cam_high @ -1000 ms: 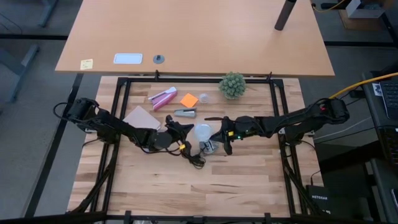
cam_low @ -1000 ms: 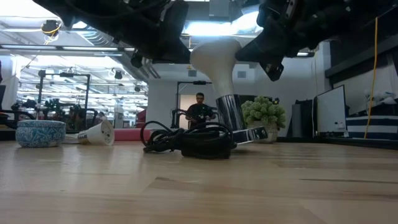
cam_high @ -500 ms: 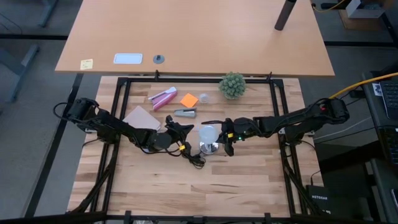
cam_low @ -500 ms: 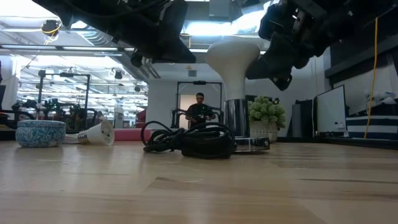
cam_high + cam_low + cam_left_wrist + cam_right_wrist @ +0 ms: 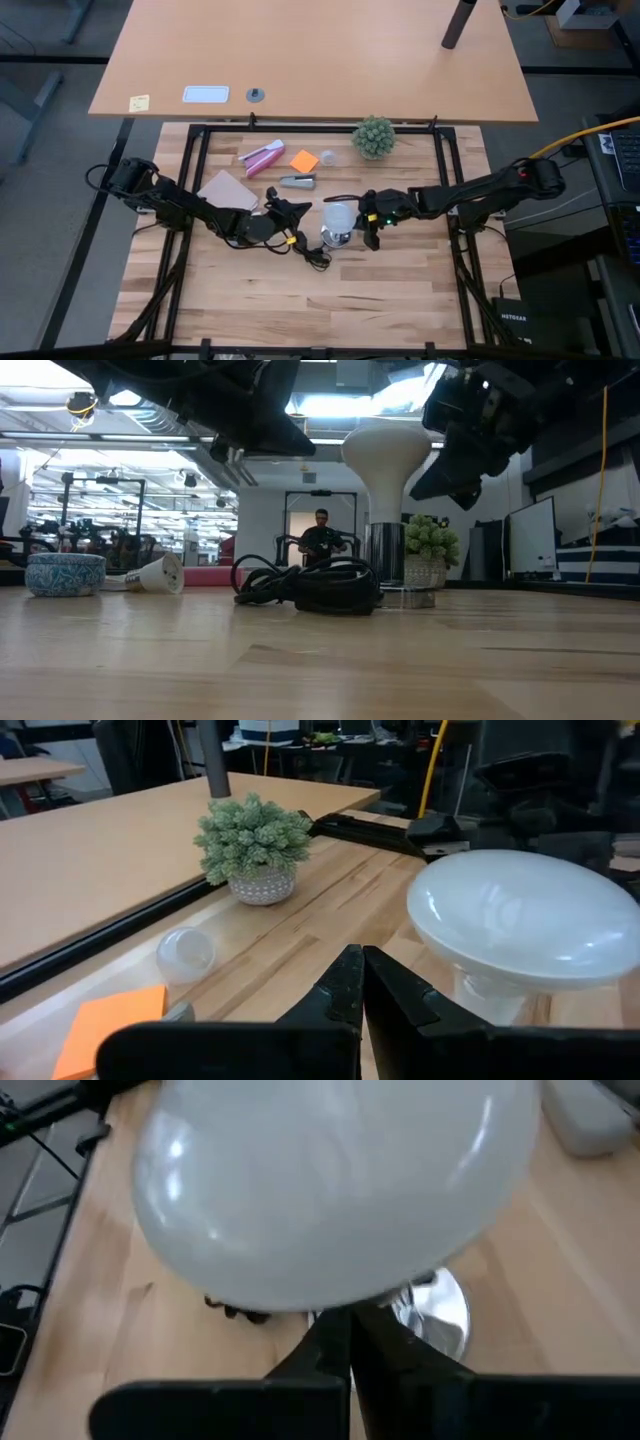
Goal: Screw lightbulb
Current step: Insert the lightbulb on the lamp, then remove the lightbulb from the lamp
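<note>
The white frosted lightbulb (image 5: 338,214) stands upright, its base in the shiny round metal socket (image 5: 386,555). The socket's flat foot (image 5: 408,598) rests on the wooden table. The socket's black cord (image 5: 305,585) lies coiled beside it. My right gripper (image 5: 361,214) is shut, just right of the bulb's dome (image 5: 330,1190). My left gripper (image 5: 296,209) is shut and empty. It hangs above the table to the left of the bulb, which shows beyond its fingers in the left wrist view (image 5: 520,920). My right gripper's shut fingers (image 5: 350,1335) come slanting down from the table's right and end at the underside of the bulb's dome (image 5: 335,1302). I cannot tell whether they touch it. The bulb stands upright in the socket.
A green plant ball (image 5: 373,136) stands at the far side. An orange pad (image 5: 304,160), a pink item (image 5: 262,157), a grey-silver oblong item (image 5: 297,181) and a brown card (image 5: 227,188) lie far left. A person (image 5: 322,540) stands in the room beyond the table.
The bulb and socket have swung from leaning toward the table's left to standing upright, and the socket's foot has come down flat on the table. My right gripper has drawn back a little toward the table's right edge, staying shut.
</note>
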Motion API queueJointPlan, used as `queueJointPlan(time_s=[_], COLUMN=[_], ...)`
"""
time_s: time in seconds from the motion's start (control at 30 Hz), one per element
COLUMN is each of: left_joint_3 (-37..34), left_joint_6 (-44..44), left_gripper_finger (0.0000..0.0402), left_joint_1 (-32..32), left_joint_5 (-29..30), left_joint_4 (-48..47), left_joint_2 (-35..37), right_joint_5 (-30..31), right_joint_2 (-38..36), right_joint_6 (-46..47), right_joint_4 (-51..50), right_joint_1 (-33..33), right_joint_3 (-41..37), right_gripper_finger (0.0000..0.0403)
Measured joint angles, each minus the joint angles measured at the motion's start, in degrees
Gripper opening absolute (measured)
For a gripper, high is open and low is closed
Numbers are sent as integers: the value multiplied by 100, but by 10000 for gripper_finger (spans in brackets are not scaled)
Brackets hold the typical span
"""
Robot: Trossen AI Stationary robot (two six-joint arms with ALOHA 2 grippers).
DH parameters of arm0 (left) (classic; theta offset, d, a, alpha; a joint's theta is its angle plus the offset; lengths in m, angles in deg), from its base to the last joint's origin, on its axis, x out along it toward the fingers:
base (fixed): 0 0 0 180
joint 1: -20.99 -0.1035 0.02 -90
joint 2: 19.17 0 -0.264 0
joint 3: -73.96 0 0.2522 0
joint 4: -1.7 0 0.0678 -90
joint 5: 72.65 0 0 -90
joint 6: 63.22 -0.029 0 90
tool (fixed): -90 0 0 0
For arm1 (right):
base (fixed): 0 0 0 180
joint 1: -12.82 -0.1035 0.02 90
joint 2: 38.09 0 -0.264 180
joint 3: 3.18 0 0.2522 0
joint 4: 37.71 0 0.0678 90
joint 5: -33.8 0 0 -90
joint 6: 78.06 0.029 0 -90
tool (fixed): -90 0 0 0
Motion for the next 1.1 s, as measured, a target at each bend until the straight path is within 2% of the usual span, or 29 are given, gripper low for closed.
queueJointPlan(time_s=[0.2, 0.4, 0.73, 0.8, 0.97, 1.1], left_joint_3=[0, 0, 0, 0, 0, 0], left_joint_6=[25, 444, 140, 146, 167, -1], left_gripper_finger=[1, 1, 1, 1, 1, 1], left_joint_1=[0, 0, -55, -57, -139, -218], left_joint_5=[-2, -80, -89, -149, -808, -772], left_joint_4=[39, -15, -70, -70, -118, -109], left_joint_2=[2, 2, 2, 2, 2, 2], right_joint_5=[131, -315, -315, -309, -340, 280], right_joint_2=[-187, -152, -165, -196, -500, -829], right_joint_6=[124, 339, 340, 340, 324, 546], right_joint_4=[-521, -1123, -1090, -1043, -690, -841], right_joint_1=[0, 0, -6, -119, -620, -1117], right_joint_3=[0, -4, -2, -2, 13, 13], right_gripper_finger=[5, 5, 5, 5, 5, 5])
